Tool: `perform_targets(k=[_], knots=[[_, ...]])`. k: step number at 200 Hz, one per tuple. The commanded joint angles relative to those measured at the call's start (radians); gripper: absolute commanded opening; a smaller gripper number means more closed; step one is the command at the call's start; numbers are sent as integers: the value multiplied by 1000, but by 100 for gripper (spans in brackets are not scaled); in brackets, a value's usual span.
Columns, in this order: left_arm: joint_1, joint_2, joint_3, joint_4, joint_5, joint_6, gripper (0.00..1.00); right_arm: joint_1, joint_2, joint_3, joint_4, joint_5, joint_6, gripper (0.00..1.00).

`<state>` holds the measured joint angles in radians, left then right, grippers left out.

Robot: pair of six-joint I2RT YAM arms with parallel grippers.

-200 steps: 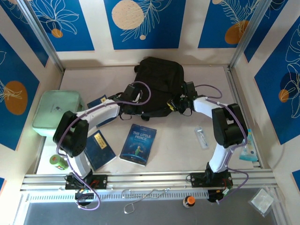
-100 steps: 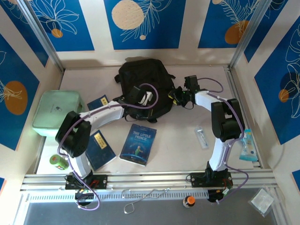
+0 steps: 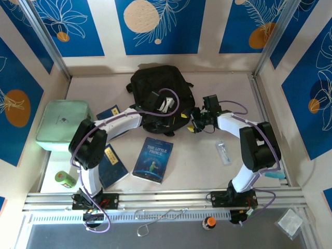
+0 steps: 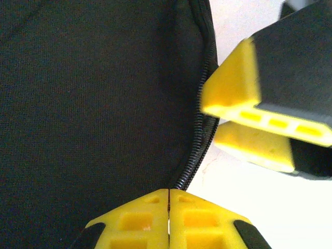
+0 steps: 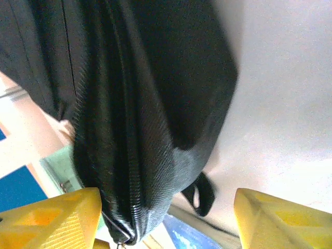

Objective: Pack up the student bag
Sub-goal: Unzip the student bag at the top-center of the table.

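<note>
At the back of the table (image 3: 228, 88) sits the black student bag (image 3: 155, 83). The left pincer (image 4: 168, 207) is pressed shut right by its zip (image 4: 199, 135). The right pincer (image 5: 166, 218) stands wide open at the bag's side, holding nothing.

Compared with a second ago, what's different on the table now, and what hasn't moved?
The student bag slid left and bulged rounder. The right gripper opened, let go of its right edge and drew back toward the near side. The left gripper stays shut at the zip. Books and green case unchanged.
</note>
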<state>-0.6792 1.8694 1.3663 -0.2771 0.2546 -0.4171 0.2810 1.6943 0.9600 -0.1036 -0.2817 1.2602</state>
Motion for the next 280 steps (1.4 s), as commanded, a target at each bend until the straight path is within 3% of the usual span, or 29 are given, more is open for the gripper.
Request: perform_targets(k=[1, 29, 50, 75, 97, 147, 200, 217, 249, 280], knots=[[-5, -30, -24, 25, 26, -3, 0, 21, 49, 28, 43, -36, 73, 68], [-5, -57, -60, 14, 10, 3, 0, 38, 89, 35, 59, -32, 93, 63], [-5, -70, -78, 12, -4, 4, 0, 43, 94, 34, 55, -21, 85, 54], [-5, -70, -77, 4, -15, 6, 0, 46, 61, 23, 46, 5, 68, 51], [-5, -69, -74, 5, -20, 5, 0, 47, -9, 8, 11, 72, 37, 53], [-3, -62, -75, 4, -22, 6, 0, 73, -136, -18, -79, 242, -22, 74], [-3, -64, -81, 7, -24, 3, 0, 122, -20, 83, -148, 233, -19, 73], [-3, -66, -86, 2, -30, 3, 0, 139, 11, 109, -154, 235, -22, 67], [-3, -88, -85, -60, -101, 24, 0, 153, 37, 128, -143, 254, -53, 35], [-2, -137, -104, -127, -191, 48, 0, 150, 24, 127, -166, 288, -72, 20]])
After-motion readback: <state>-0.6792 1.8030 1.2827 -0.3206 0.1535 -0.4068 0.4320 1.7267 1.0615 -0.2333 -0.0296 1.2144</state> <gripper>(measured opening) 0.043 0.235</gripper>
